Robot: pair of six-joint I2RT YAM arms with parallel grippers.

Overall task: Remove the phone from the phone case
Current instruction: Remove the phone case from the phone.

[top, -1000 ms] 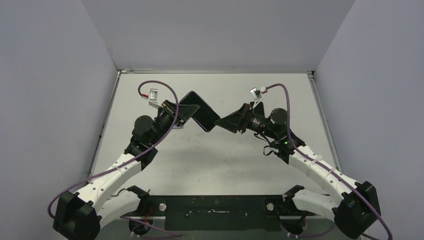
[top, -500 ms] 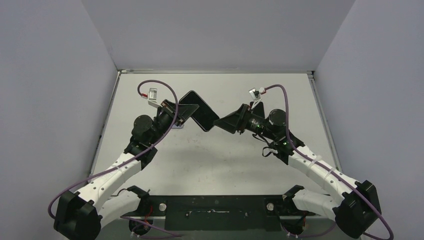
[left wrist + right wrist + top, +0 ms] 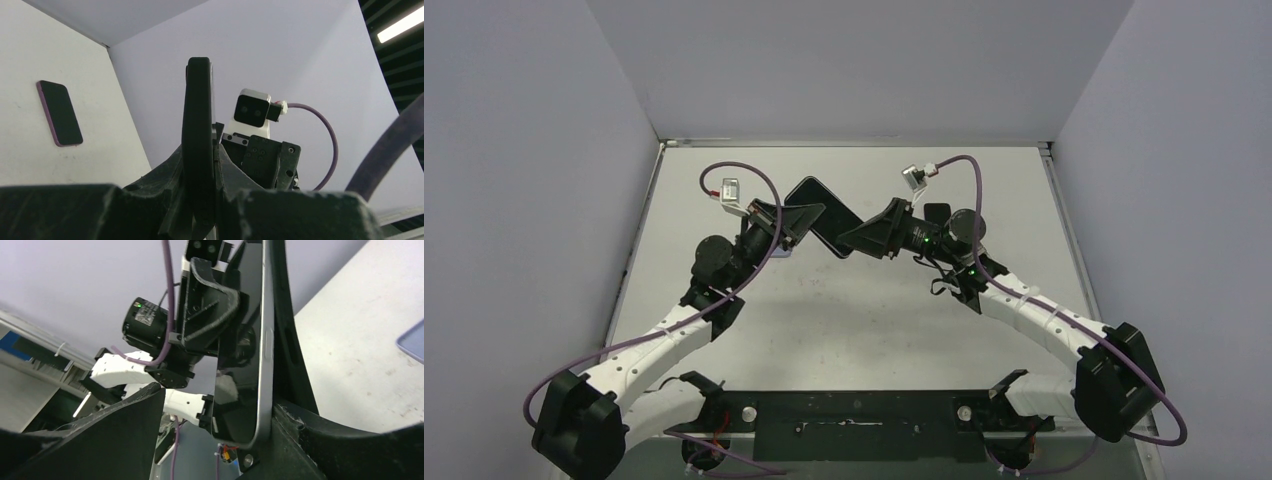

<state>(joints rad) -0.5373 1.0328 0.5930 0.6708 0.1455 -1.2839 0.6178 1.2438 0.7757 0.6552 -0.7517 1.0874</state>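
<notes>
A black phone case (image 3: 824, 213) with the phone in it is held up above the table. My left gripper (image 3: 796, 228) is shut on its left end. In the left wrist view the case (image 3: 198, 120) stands edge-on between the fingers (image 3: 165, 175). My right gripper (image 3: 861, 237) is open around the opposite corner. In the right wrist view the phone (image 3: 245, 365) shows a glossy screen and silver frame, with the black case (image 3: 286, 325) behind it. That corner rests against the right finger (image 3: 305, 435). The left finger (image 3: 110, 430) stands well apart.
A flat dark slab with a purple rim (image 3: 60, 112) lies on the white table (image 3: 904, 320) below the right gripper. Another, lavender thing (image 3: 412, 340) shows in the right wrist view. Grey walls enclose the table on three sides.
The right gripper has moved left and turned, and its jaws now straddle the case's right corner. The left gripper and case shifted only slightly.
</notes>
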